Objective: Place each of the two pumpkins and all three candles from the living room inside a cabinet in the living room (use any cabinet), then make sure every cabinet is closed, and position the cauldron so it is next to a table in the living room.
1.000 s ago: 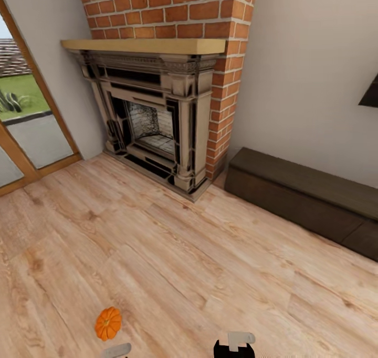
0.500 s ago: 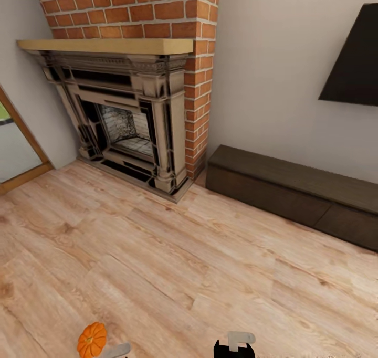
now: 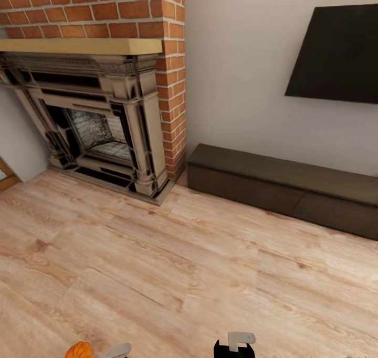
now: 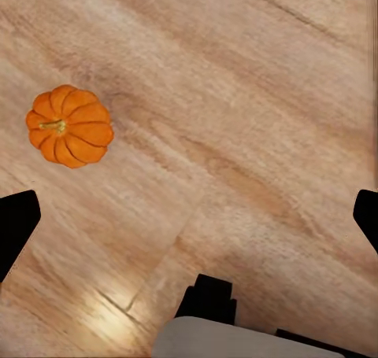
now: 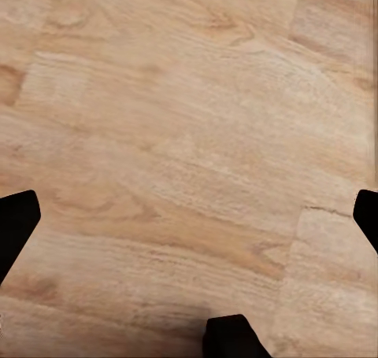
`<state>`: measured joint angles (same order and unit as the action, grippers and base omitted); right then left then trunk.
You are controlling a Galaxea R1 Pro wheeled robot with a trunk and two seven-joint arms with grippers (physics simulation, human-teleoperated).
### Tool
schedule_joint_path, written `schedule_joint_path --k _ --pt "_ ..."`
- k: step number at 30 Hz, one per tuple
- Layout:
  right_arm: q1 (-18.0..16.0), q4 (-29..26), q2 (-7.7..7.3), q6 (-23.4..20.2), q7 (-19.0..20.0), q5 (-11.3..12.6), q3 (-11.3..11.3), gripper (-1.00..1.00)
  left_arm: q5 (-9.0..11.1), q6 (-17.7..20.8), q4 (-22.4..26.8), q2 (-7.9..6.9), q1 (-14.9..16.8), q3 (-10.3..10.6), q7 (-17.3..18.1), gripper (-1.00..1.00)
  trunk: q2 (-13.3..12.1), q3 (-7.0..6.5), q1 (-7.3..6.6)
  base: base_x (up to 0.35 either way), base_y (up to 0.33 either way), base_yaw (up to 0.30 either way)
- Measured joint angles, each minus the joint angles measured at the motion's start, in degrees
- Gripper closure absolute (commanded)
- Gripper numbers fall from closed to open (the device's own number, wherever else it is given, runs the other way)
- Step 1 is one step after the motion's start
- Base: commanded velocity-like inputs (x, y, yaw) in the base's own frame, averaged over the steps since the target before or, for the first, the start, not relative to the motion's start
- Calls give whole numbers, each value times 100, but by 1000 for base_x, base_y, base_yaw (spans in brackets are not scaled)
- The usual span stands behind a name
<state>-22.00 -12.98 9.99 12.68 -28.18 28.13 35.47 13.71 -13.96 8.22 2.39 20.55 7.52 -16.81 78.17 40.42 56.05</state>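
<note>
Both grippers hang wide open and empty over the wood floor (image 3: 199,274), left gripper (image 4: 189,216) beside a pumpkin (image 4: 69,126) lying on the planks, right gripper (image 5: 189,224) above bare boards. Farther off, the low dark cabinet (image 3: 283,187) sits closed against the wall, right of a brick fireplace (image 3: 100,127).

I see one orange ribbed pumpkin (image 4: 69,126) upright on wood floor, beside my left gripper (image 4: 189,216), ungrasped, long dark cabinet (image 3: 283,187) shut, far ahead
</note>
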Motion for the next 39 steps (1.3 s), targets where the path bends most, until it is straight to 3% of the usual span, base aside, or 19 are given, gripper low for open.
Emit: schedule_joint_path --k 18,39 --pt "0 0 0 1 1 0 0 -100 0 -8 4 0 0 6 0 -100 0 0 -3 233 139 -282" --pt "0 0 0 0 1 0 0 -100 9 -141 -2 0 0 7 1 -100 0 0 -3 327 22 -282"
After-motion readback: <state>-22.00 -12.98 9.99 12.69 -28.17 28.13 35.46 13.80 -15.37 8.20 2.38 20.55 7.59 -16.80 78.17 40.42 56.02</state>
